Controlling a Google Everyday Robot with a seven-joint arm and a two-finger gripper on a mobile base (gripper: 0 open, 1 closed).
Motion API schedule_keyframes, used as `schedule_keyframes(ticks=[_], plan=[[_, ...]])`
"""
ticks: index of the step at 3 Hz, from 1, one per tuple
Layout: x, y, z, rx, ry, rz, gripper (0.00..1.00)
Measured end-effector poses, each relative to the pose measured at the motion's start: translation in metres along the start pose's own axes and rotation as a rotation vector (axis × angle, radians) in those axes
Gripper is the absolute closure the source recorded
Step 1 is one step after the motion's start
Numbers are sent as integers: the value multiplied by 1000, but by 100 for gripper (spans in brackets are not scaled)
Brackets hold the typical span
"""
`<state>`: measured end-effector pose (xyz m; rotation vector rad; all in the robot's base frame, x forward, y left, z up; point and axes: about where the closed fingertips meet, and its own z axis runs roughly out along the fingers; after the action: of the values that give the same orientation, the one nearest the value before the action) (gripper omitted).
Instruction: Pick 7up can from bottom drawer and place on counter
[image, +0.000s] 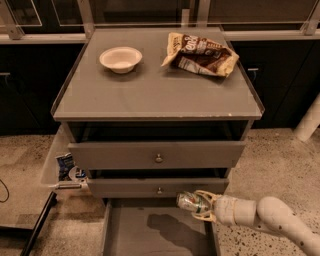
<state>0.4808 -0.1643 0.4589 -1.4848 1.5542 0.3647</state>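
The small silver-white and green metal 7up can (187, 201) lies on its side in the air, clamped between the pale fingers of the tool (199, 205), which close on it from the right. Can and tool hang over the right part of the open bottom drawer (131, 235), the lowest grey drawer of the cabinet, pulled out toward the camera. A dark shadow (166, 224) lies on its flat grey floor just left of and below the can. The can sits level with the lower edge of the middle grey drawer (125, 187), just in front of its right end. That drawer and the top grey drawer (115, 155) above it are each pulled out a little and carry a small round knob. The white, rounded arm (272, 219) reaches in from the lower right corner over the speckled floor (280, 165). Higher up, the broad flat grey surface (150, 92) of the cabinet holds a shallow cream bowl (120, 59) toward its back left and a crumpled brown and cream snack bag (201, 54) toward its back right, well apart from the can.
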Motion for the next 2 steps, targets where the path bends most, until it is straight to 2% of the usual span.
schedule_keyframes(ticks=[1,2], plan=[[-48,10,-19,-36,-5,-98,100],[-106,14,-46,-62,10,-213,100]])
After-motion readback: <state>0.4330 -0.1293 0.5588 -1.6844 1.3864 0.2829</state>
